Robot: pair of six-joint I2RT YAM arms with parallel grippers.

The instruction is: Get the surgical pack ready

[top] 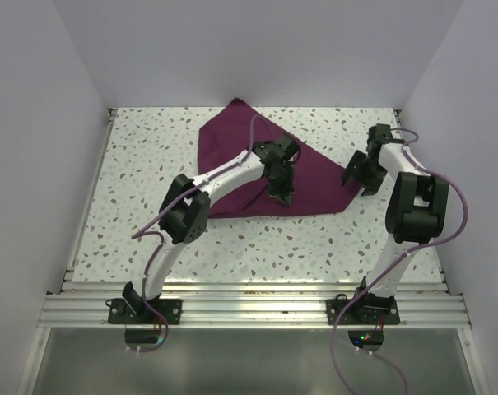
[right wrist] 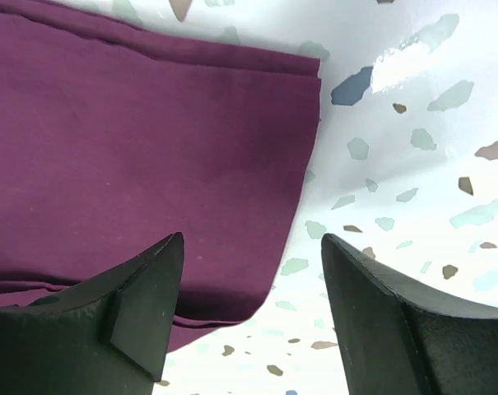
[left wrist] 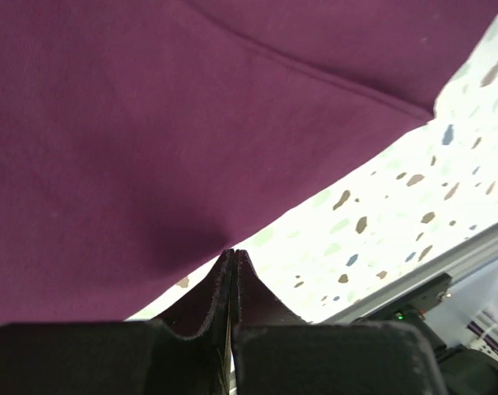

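The surgical pack shows only as a dark purple cloth point(top: 232, 144), folded over itself at the back middle of the speckled table; whatever lies under it is hidden. My left gripper point(top: 283, 196) points down at the cloth's near edge. In the left wrist view its fingertips point(left wrist: 232, 252) are shut in front of the edge of the cloth point(left wrist: 150, 123), which runs smooth there. My right gripper point(top: 357, 174) hangs just above the cloth's right corner. In the right wrist view it point(right wrist: 253, 247) is open, with the corner of the cloth point(right wrist: 150, 148) and bare table between its fingers.
White walls close in the speckled table point(top: 150, 239) on the left, back and right. A metal rail point(top: 249, 300) carrying both arm bases runs along the near edge. The right arm's elbow point(top: 417, 202) stands close to the right wall.
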